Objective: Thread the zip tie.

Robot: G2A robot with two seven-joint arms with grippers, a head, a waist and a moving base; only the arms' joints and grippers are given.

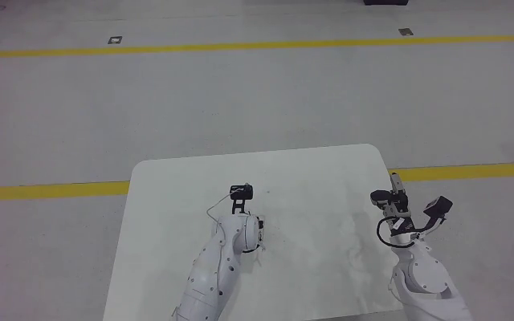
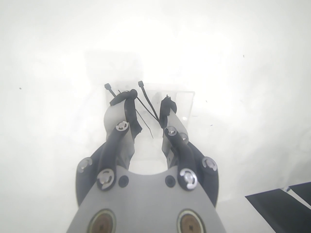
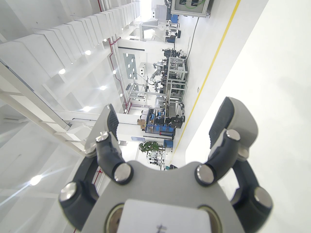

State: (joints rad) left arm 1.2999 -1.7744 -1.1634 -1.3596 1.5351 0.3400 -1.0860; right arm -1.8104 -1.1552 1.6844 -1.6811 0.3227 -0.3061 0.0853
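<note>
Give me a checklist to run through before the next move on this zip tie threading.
1. Left pincer open: ok, fingers apart.
2. Zip ties within its reach: ok, two black ties lie crossed between its fingers.
3. A tie clamped: not ok, nothing gripped.
4. Right pincer open and empty: ok.
5. Right pincer near the ties: not ok, it sits at the table edge, facing the room.
6. Any tail already through a head: cannot tell.
</note>
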